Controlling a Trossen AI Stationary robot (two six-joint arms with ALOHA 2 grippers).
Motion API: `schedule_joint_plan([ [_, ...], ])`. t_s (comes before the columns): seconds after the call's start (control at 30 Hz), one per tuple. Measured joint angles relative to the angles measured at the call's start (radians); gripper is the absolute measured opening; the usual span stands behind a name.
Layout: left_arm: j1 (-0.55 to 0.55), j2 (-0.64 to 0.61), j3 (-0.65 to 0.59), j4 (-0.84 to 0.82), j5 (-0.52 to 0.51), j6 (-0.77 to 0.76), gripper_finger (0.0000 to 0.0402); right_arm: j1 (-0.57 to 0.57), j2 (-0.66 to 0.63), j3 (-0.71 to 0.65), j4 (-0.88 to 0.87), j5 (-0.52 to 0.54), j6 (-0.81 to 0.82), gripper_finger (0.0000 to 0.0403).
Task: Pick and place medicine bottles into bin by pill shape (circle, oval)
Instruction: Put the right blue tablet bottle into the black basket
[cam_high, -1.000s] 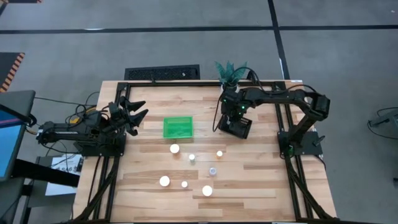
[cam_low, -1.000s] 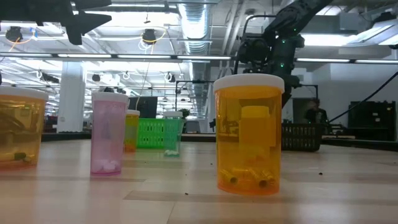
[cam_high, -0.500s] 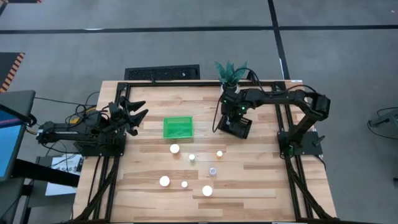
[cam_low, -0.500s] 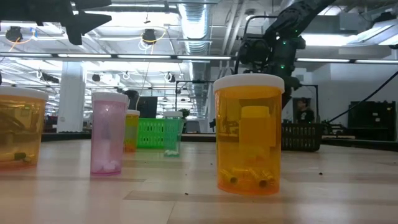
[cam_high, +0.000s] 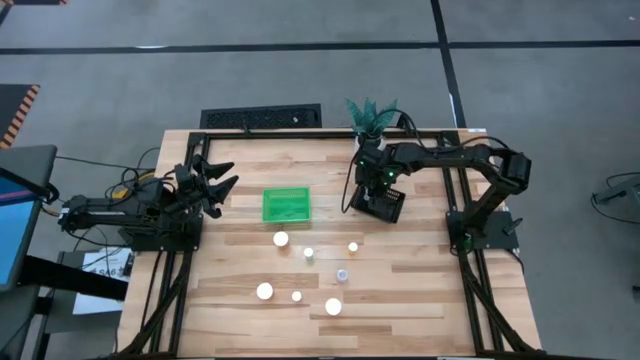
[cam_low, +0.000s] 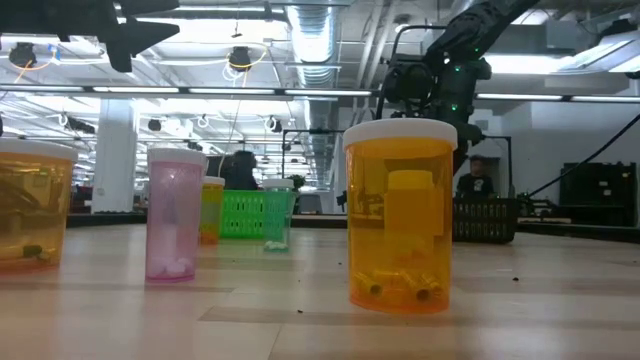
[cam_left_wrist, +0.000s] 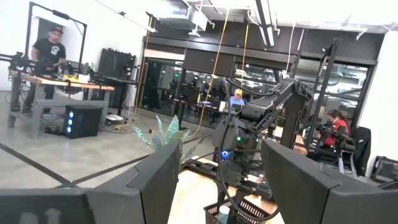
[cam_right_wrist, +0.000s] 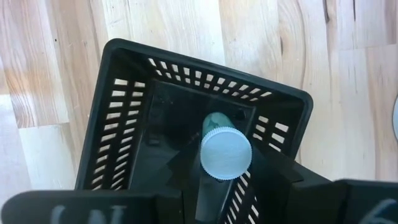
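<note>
Overhead, the pale butcher-block wooden table (cam_high: 420, 290) shows long planks framed by black metal rails, with a green slotted plastic basket (cam_high: 286, 205) left of centre and a black slotted plastic basket (cam_high: 383, 205) to its right, toward the far edge. The right gripper (cam_right_wrist: 221, 186) hangs over the black basket, its two dark fingers clenched on a small bottle with a ribbed white round cap and a teal-tinted body (cam_right_wrist: 225, 154), held just inside the basket's perforated walls. The left gripper (cam_high: 216, 181) waits over the table's left edge, well apart from everything, its jaws spread and holding nothing. Seven white-capped medicine bottles (cam_high: 281, 239) stand loose on the near half of the table, between the baskets and the near rail, spaced apart from one another. From table level the nearest is a wide translucent orange bottle (cam_low: 399, 215) with a smooth white cap and small pills at its bottom; a narrower pink translucent bottle (cam_low: 175, 215) stands to its left, and another orange one (cam_low: 33, 218) sits at the left border. A spiky green plant (cam_high: 371, 115) stands at the far edge behind the right arm. Bare wood lies open along the near rail and on the right side of the table.
</note>
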Motion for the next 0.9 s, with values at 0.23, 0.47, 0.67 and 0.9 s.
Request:
schedule_joint_plan([
  [0.23,0.000,0.000,0.000,0.000,0.000,0.000,0.0220,0.000,0.000,0.000,0.000,0.000,-0.001,0.0135],
  [0.47,0.000,0.000,0.000,0.000,0.000,0.000,0.0220,0.000,0.003,-0.002,-0.009,0.000,-0.003,0.0160],
  [0.67,0.000,0.000,0.000,0.000,0.000,0.000,0.0220,-0.002,0.002,-0.002,-0.012,0.000,-0.003,0.0190],
  [0.9,0.000,0.000,0.000,0.000,0.000,0.000,0.0220,-0.002,0.002,-0.002,-0.020,0.000,-0.003,0.0201],
])
